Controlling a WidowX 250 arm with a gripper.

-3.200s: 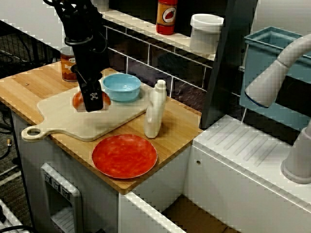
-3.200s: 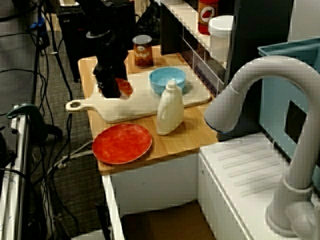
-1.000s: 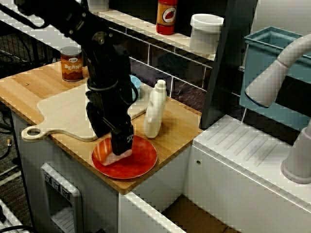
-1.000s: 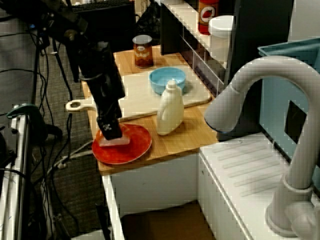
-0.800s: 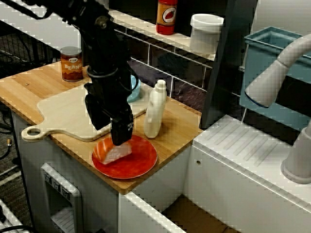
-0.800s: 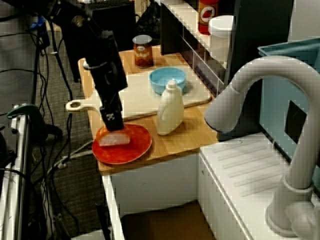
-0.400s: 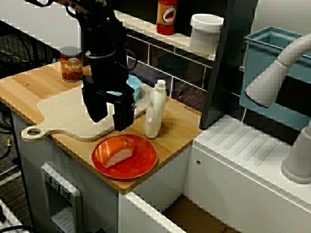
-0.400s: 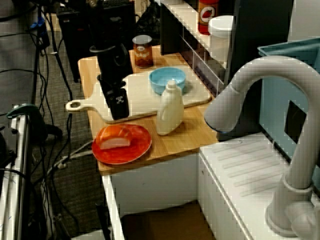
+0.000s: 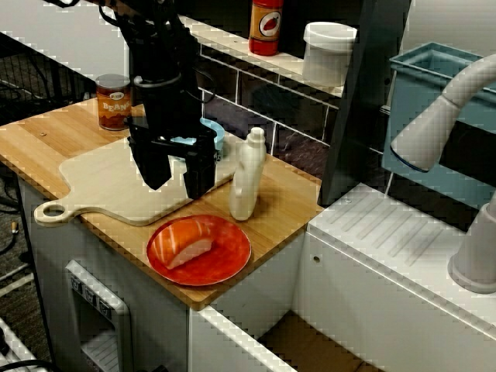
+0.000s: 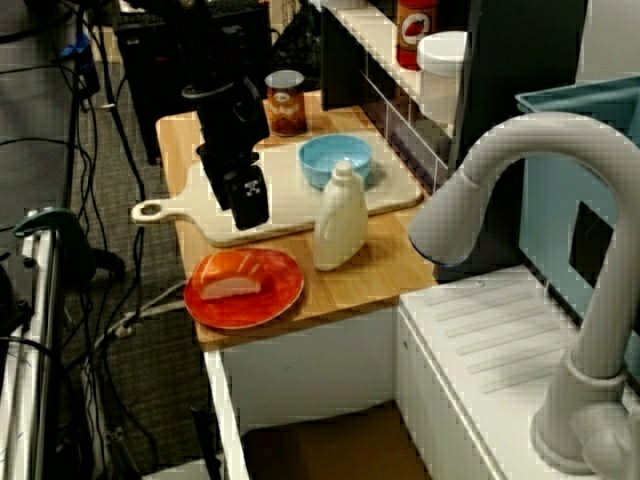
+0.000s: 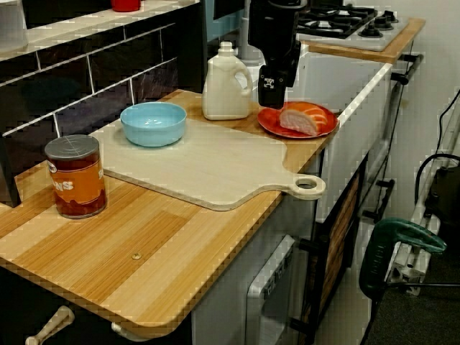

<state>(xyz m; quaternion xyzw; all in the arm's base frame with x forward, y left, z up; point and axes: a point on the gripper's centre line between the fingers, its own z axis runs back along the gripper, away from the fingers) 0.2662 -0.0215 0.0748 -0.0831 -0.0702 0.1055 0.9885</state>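
Hanging over the part of the cutting board (image 9: 93,182) next to the red plate (image 9: 232,260), the gripper (image 9: 178,177) has its two fingers spread wide, and nothing is between them. The piece of fish (image 9: 184,244), orange on top and white below, lies on the red plate. It is just below the gripper and does not touch it.

I think a few things could go wrong. The plate sits right at the front edge of the counter (image 9: 46,136), so a bump from the arm could push it off. The white bottle (image 9: 248,174) stands close beside the gripper and is tall, so a sideways swing could knock it over. The blue bowl (image 10: 335,158) is just behind the gripper and could get hit too. The fish looks soft, so it could slip on the smooth plate.

Counting them up: one gripper, one piece of fish, one red plate, one cutting board, one blue bowl, one white bottle and one can (image 9: 114,101). On the shelf there are one red bottle (image 9: 266,25) and two white tubs (image 9: 328,50).
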